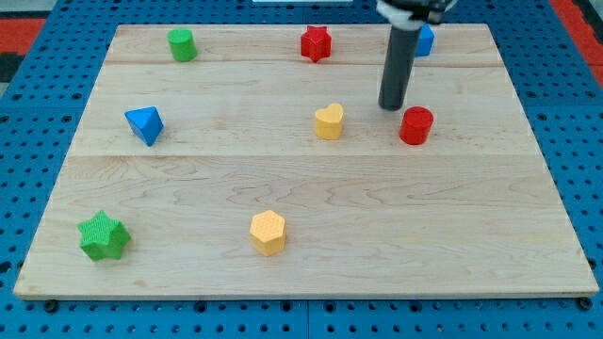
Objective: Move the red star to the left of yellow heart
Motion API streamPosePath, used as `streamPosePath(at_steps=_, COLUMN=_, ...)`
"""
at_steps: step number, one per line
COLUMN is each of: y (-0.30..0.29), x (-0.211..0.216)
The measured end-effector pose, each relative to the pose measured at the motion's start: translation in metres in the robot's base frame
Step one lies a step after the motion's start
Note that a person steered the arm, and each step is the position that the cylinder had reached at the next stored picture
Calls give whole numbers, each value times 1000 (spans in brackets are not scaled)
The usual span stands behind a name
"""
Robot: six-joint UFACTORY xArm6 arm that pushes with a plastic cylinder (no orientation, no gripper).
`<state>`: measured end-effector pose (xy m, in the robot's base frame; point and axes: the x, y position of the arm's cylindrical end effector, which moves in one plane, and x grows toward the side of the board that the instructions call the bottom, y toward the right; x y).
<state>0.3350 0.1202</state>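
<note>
The red star [316, 43] lies near the view's top, a little right of centre. The yellow heart [329, 121] lies below it, near the board's middle. My tip [391, 107] stands to the right of the yellow heart, just up and left of a red cylinder [415, 125], and below and right of the red star. It touches no block that I can see.
A green cylinder [182, 44] at top left, a blue block [426, 40] partly hidden behind the rod at top right, a blue pyramid-like block [144, 124] at left, a green star [103, 235] at bottom left, a yellow hexagon [268, 232] at the bottom centre. Wooden board [471, 226].
</note>
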Motion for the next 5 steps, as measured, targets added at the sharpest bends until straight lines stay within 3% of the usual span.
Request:
streamPosePath(at_steps=2, y=-11, x=-117)
streamPosePath(at_steps=3, y=-65, x=-138)
streamPosePath(at_steps=5, y=-112, x=-114)
